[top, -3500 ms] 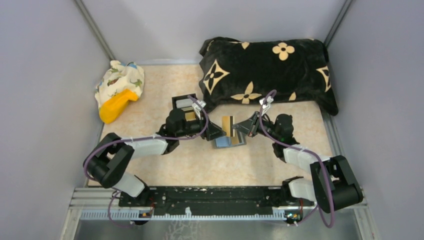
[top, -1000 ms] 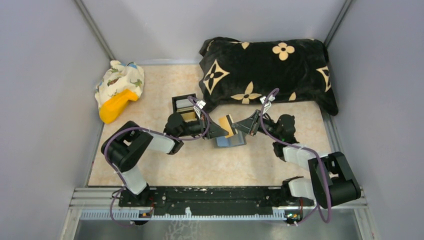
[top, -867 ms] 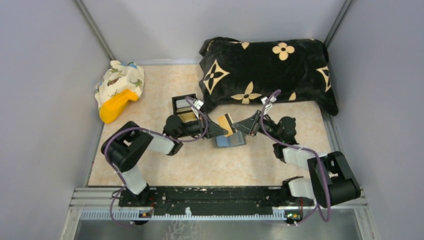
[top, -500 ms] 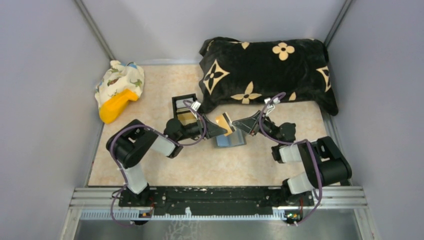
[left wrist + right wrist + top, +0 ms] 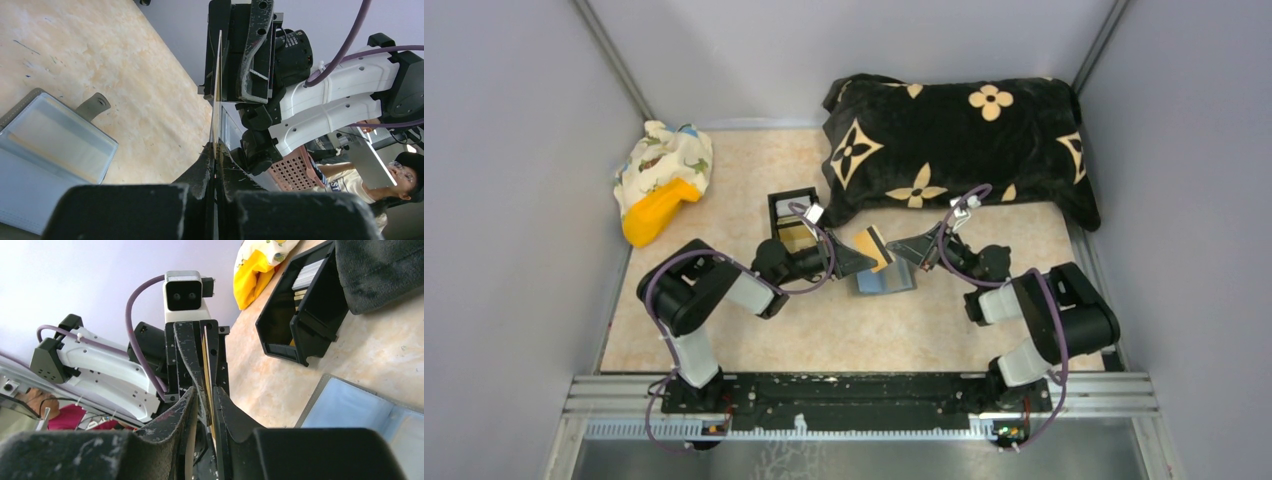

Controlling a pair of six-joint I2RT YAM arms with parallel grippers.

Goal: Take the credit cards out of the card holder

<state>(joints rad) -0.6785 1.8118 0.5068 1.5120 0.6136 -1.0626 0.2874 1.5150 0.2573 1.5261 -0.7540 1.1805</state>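
The card holder (image 5: 884,280) is lying open on the desk (image 5: 824,330) in the top view, light-blue face up, right under the spot where the two arms are meeting. A gold card (image 5: 869,247) is hanging tilted above it. The left jaws are pinching one edge and the right jaws appear to be slightly open at the opposite edge. A black box (image 5: 792,215) is sitting just behind the left arm.

In the left wrist view, the gold card (image 5: 216,100) is showing edge-on, running from the narrow left jaws up into the right jaws. The card holder (image 5: 50,150) is lying flat below, its tab sticking out.

In the right wrist view, the gold card (image 5: 206,365) is sitting thin between both sets of jaws, with the card holder (image 5: 360,410) beneath and the black box (image 5: 305,305) beyond.

This is looking like a hand-over. To do it well, one side should be opening slowly while the other is gripping firmly. Neither arm should be pulling while both are clamped, or the gold card risks bending or flicking away.
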